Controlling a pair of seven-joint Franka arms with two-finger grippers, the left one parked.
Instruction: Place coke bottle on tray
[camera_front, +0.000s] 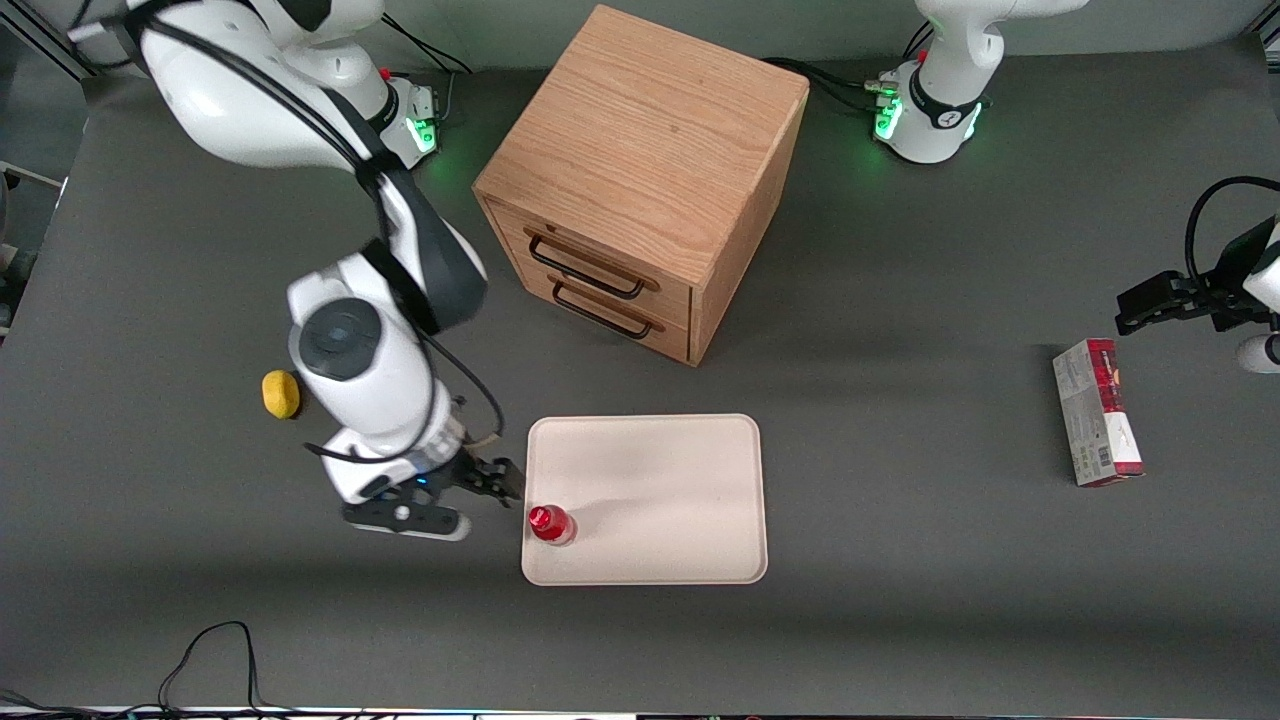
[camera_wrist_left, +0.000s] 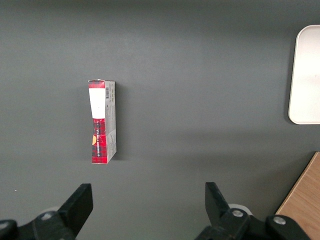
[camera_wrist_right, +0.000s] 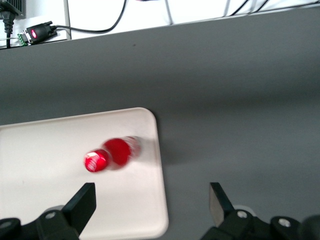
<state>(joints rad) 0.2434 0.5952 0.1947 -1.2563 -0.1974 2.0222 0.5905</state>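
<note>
Standing on the tray (camera_front: 650, 480), coke bottle (camera_front: 550, 524) well below empty spread hand (camera_front: 497, 480).

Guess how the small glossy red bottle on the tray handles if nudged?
The small glossy red bottle stands upright and slim near the cream-white rectangular tray's corner, so it probably tips easily. Once down, it would likely roll. Its gloss suggests slipperiness. The open gripper is moving high above the table.

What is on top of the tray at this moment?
Only the coke bottle stands upright on the tray, in the corner nearest the gripper, which is open high above the tray's level and not touching the bottle. The patch under the bottle's base is covered.
</note>
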